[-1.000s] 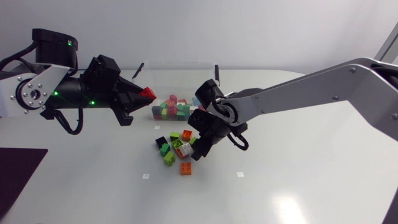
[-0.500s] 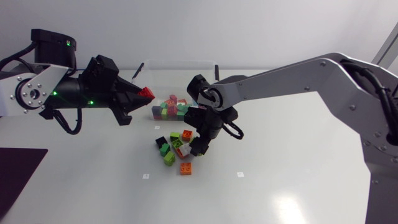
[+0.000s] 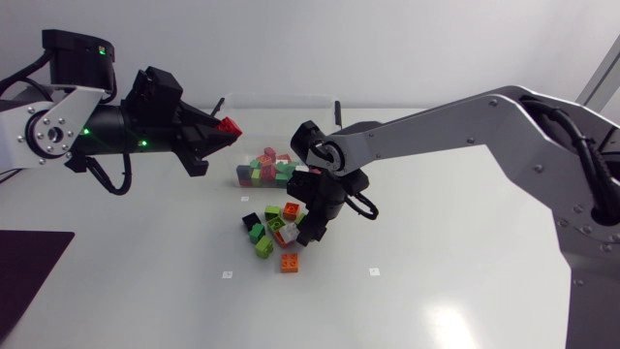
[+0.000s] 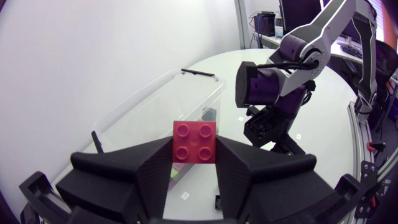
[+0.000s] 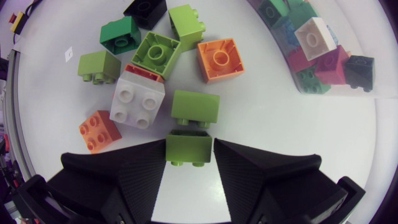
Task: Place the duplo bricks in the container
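From above, your left arm [image 3: 97, 131] came in over the tabletop [image 3: 436, 271] with its jaws clenched on a red brick [image 3: 230, 125]. It was held up in the air, just beside the left end of the clear container [image 3: 281, 102]. The container sat at the back of the tabletop with a heap of mixed bricks [image 3: 266, 167] inside. Your right arm [image 3: 436, 131] reached across past the middle. Its jaws pointed down into the loose pile in front of the container, where an orange brick [image 3: 289, 262] lay nearest the front and a black brick [image 3: 250, 221] at the pile's left.

On the left wrist camera, the red brick [image 4: 194, 142] sat squarely between the two fingers, gripped from both sides, its four studs facing the lens. The container [image 4: 155, 106] lay open ahead of and under the brick, and the right arm [image 4: 273, 93] hung just beyond its far end.

On the right wrist camera, the jaws were grasping a light-green brick [image 5: 188, 148], one finger against each side of it. A second green brick [image 5: 195, 106] lay just ahead, touching or nearly touching it. A white brick [image 5: 137, 98] sat beside that, resting on a red one, and the orange brick [image 5: 99, 130] lay near the white one. Further ahead you had an orange cube [image 5: 218, 60] and the black brick [image 5: 144, 10]. The container [image 5: 348, 92] showed off to one side, packed with bricks.
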### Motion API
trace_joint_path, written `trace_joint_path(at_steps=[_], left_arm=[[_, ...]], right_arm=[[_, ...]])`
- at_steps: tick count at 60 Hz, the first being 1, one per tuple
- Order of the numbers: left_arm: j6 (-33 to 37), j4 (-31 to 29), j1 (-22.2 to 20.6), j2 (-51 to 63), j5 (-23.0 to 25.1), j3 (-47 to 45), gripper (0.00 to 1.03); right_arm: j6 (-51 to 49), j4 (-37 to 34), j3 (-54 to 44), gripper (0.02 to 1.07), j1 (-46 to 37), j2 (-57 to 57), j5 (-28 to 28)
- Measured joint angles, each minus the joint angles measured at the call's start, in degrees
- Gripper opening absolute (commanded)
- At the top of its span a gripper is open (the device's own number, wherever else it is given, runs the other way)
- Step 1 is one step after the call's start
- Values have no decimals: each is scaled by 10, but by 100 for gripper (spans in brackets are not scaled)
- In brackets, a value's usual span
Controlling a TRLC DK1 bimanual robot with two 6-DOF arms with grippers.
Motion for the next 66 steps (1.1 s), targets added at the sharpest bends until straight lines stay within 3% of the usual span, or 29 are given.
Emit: trace_joint_path(at_steps=[18,32,38,44,46,48,51,56,66], left_arm=[[-47,26,0,70,-3,54,21],[-87,55,0,137,-40,110,21],[-106,55,4,170,-45,136,26],[-122,55,9,206,-50,165,40],[-125,55,9,217,-55,173,51],[-129,56,9,224,-59,181,69],[-134,56,9,233,-64,189,88],[-139,59,9,237,-74,191,98],[-141,69,13,232,-76,189,98]], right_arm=[[0,3,-21,37,6,-28,0],[0,-4,-28,37,3,-116,0],[0,-5,-28,37,-2,-147,0],[3,-6,-28,37,-7,-169,0],[3,-6,-28,37,-9,-175,0],[5,-6,-28,37,-10,-180,0],[5,-7,-27,37,-13,-187,0],[9,-7,-23,37,-19,-195,0],[21,3,-3,37,-33,-205,-3]])
